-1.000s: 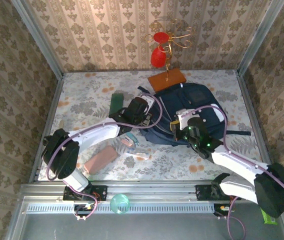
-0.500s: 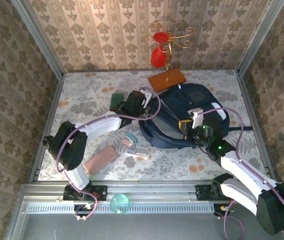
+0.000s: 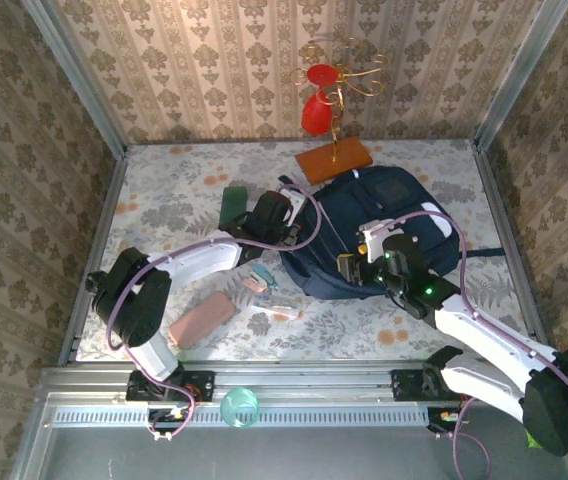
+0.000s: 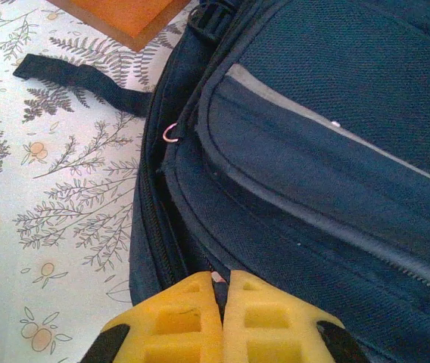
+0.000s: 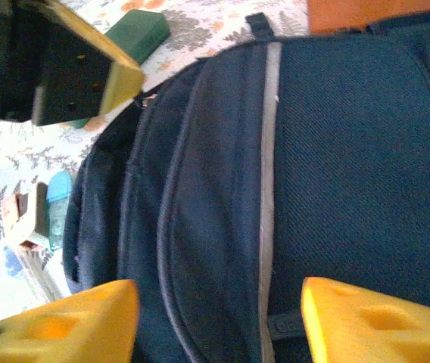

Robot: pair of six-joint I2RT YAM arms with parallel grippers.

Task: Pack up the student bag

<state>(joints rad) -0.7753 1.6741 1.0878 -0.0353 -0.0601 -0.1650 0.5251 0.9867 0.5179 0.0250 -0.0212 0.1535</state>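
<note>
The large dark navy fabric backpack (image 3: 404,200) lies flat toward 2 o'clock on the floral table (image 3: 174,190). At its 9 o'clock edge the left gripper (image 4: 221,281) is clamped tight, likely steadying it. The right gripper (image 5: 219,296) hovers above the bag, spread wide and empty.

The student bag (image 4: 336,113) is made of coarse, matt woven cloth, while the fingers (image 4: 177,325) of the left gripper (image 4: 221,281) are moulded in smooth yellow plastic.

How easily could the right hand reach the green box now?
Probably not easily: the bag and the left arm sit between the right hand and the green box.
</note>
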